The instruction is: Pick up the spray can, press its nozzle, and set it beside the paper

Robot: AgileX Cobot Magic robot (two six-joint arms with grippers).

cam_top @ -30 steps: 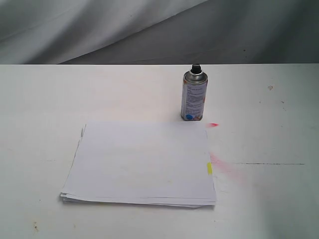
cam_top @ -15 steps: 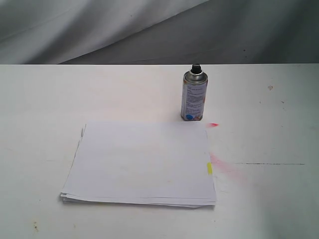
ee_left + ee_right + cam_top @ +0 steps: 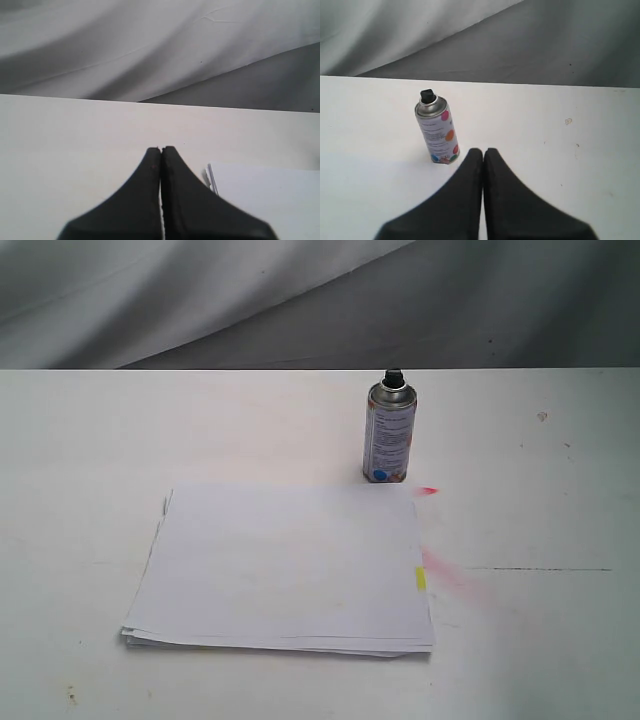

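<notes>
The spray can (image 3: 390,435) stands upright on the counter (image 3: 90,440) near the paper (image 3: 285,565), while the left claw (image 3: 161,150) and right claw (image 3: 483,151) are each pressed together, gripping nothing.

No text can be read: the can (image 3: 438,132), standing just ahead of the closed jaws of the right gripper (image 3: 483,150), carries a white label (image 3: 434,136) with fine lines of print too small and blurred to make out as words, brand or number.

White table (image 3: 80,440) bearing pink stains (image 3: 450,575); creased grey cloth (image 3: 200,290) behind it
</notes>
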